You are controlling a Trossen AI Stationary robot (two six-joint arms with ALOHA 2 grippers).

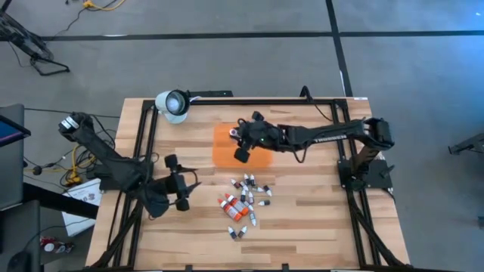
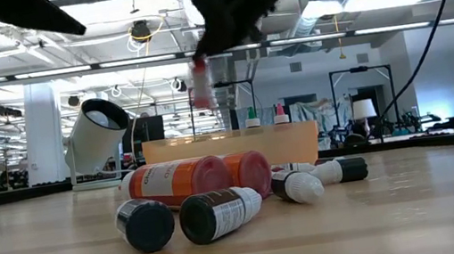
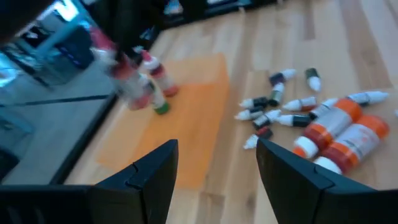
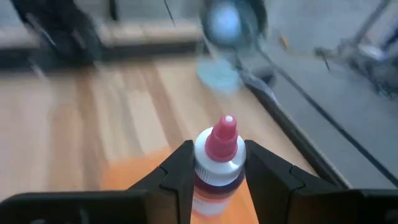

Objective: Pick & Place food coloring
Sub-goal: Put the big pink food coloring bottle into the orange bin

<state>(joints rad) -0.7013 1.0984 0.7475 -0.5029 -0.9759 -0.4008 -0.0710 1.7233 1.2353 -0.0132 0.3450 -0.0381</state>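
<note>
With the right end effector (image 4: 214, 168) closed on a red-tipped bottle (image 4: 217, 163) above the orange tray (image 1: 227, 151) at frame centre, careless lowering could topple the bottles (image 3: 155, 84) standing there; the left end effector (image 3: 214, 168) waits open.

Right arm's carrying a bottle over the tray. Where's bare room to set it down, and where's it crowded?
The orange tray is bare toward the pile; two bottles already stand at its far end, below the right gripper and its red-tipped bottle. The pile is crowded.
</note>
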